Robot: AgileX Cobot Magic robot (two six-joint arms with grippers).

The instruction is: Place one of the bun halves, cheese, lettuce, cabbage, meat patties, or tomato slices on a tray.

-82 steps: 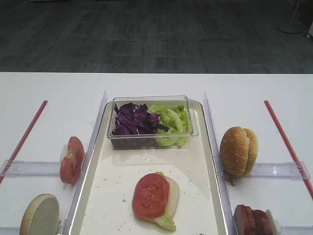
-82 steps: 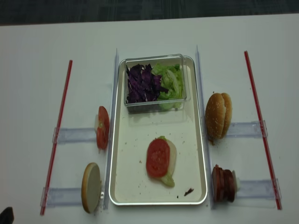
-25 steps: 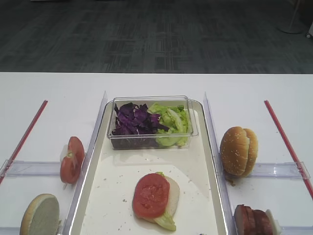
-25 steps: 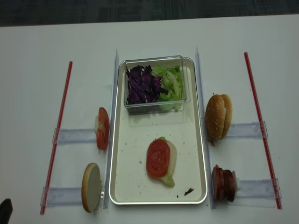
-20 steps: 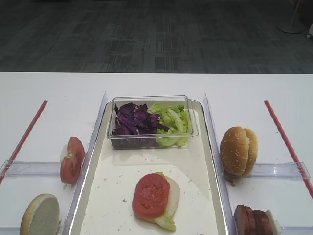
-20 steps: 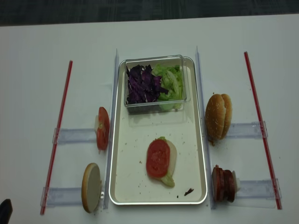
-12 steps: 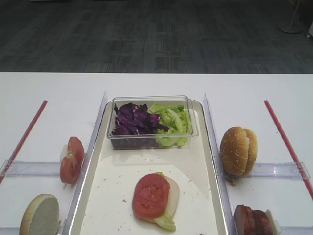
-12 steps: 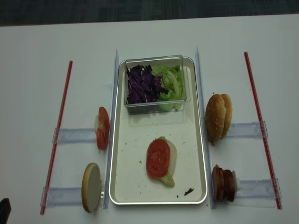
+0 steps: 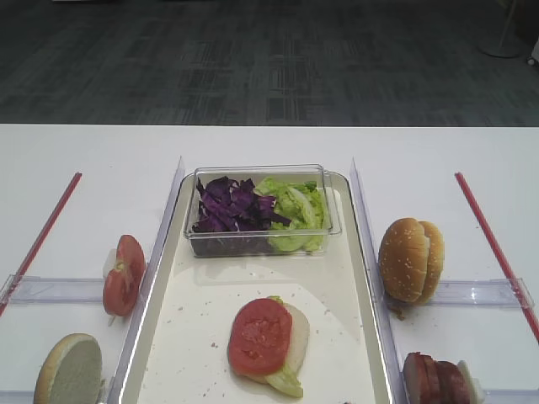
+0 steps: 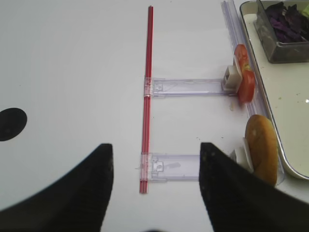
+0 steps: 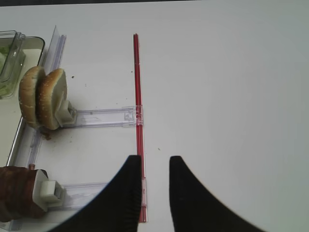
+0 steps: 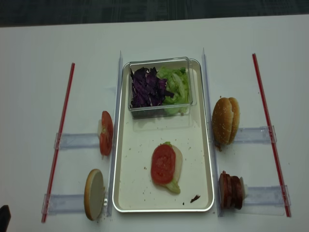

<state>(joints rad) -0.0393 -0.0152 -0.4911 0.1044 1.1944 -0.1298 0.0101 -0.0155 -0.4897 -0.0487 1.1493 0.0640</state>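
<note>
One tub [image 12: 160,87] on the tray [image 12: 126,191] holds cabbage [image 12: 146,87], lettuce [image 12: 177,85].

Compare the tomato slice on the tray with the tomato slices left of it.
The tomato slice on the tray lies flat atop lettuce and a bun half; the tomato slices outside stand on edge in a clear holder. One is alone, the others are grouped. Both are red and round.

You see even, bright overhead light with soft, short shadows. The white table [image 9: 269,147] nearly washes out; the floor [image 9: 269,59] at 12 o'clock stays dim. Wrist views blur the dark fingers [image 10: 231,193] at 6 o'clock. The realsense view is softer.
</note>
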